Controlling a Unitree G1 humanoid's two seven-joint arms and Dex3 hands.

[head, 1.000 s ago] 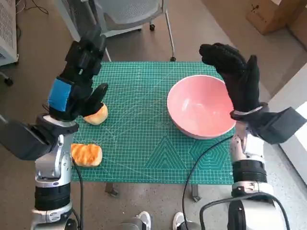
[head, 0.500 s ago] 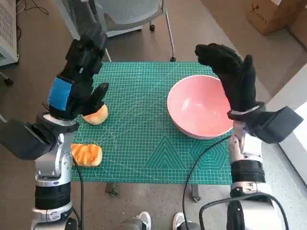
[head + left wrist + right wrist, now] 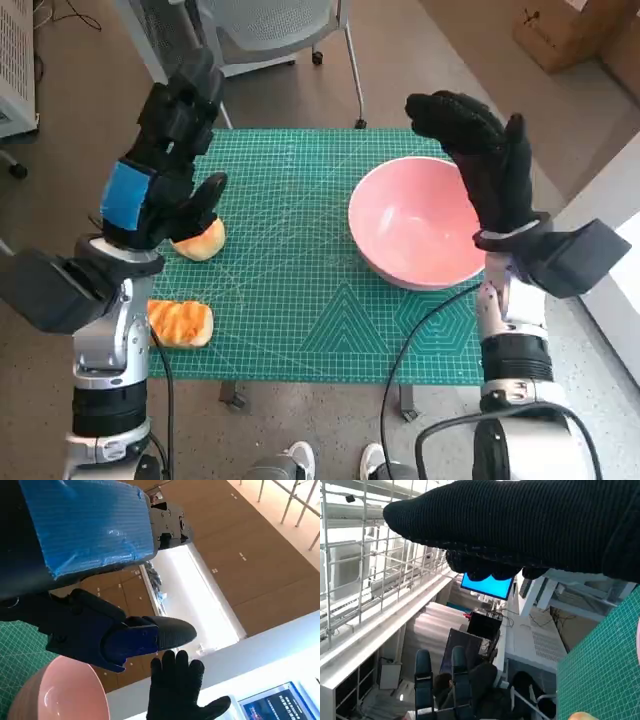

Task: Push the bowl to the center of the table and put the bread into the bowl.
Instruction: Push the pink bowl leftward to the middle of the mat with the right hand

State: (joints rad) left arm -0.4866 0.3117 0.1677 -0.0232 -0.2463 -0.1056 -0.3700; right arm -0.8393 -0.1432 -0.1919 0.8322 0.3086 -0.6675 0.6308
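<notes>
Neither part of the task looks done. The green cutting mat [image 3: 300, 300] covers the table, and the pink bowl [image 3: 415, 222] sits right of centre in the head view, near the mat's right edge, so the push toward the middle is still to come. The bowl is empty; no bread is in it.

One bowl, two pieces of bread. The round bread roll [image 3: 202, 240] lies at centre left of the frame, partly under the left hand. The flatter striped bread [image 3: 181, 322] lies at lower left, near the mat's front-left corner, well apart from the bowl.

The right hand [image 3: 488, 165] hangs at upper right, over the bowl's far-right rim, fingers apart, holding nothing; it is not touching the rim. The left hand [image 3: 165, 160] hovers at upper left above the roll, fingers spread, also empty.
</notes>
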